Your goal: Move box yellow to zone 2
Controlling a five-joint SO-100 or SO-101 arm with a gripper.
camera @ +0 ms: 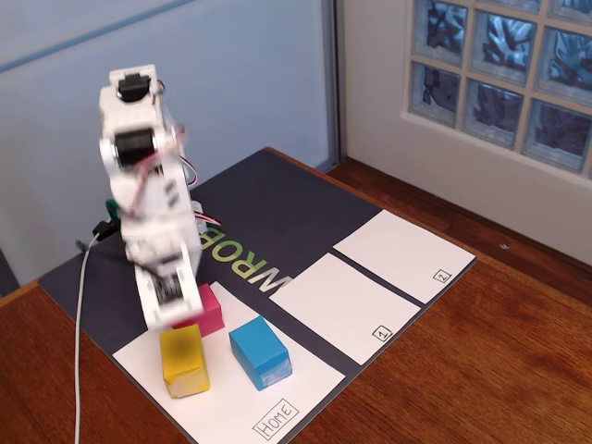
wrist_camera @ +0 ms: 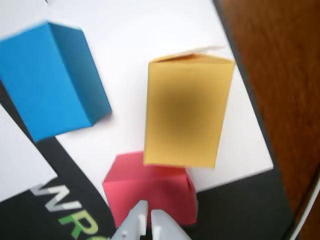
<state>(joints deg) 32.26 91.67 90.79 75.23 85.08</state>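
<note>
The yellow box (camera: pixel 184 361) stands on the HOME panel (camera: pixel 231 393), near its left end; in the wrist view the yellow box (wrist_camera: pixel 187 112) fills the middle. My gripper (wrist_camera: pixel 149 212) hangs above and just behind it, over the pink box (wrist_camera: pixel 160 192), with its white fingertips together and nothing between them. In the fixed view the gripper's tip is hidden behind the arm's white body (camera: pixel 165 277). Zone 2 (camera: pixel 402 254) is the far right white panel, bare, with a small "2" in its corner.
A blue box (camera: pixel 260 352) stands right of the yellow one, and the pink box (camera: pixel 209 309) behind it. Zone 1 (camera: pixel 344 305) lies between HOME and zone 2. The dark mat's edge (camera: pixel 277 217) and brown table (camera: pixel 481 370) surround them. A white cable (camera: pixel 81 305) trails at left.
</note>
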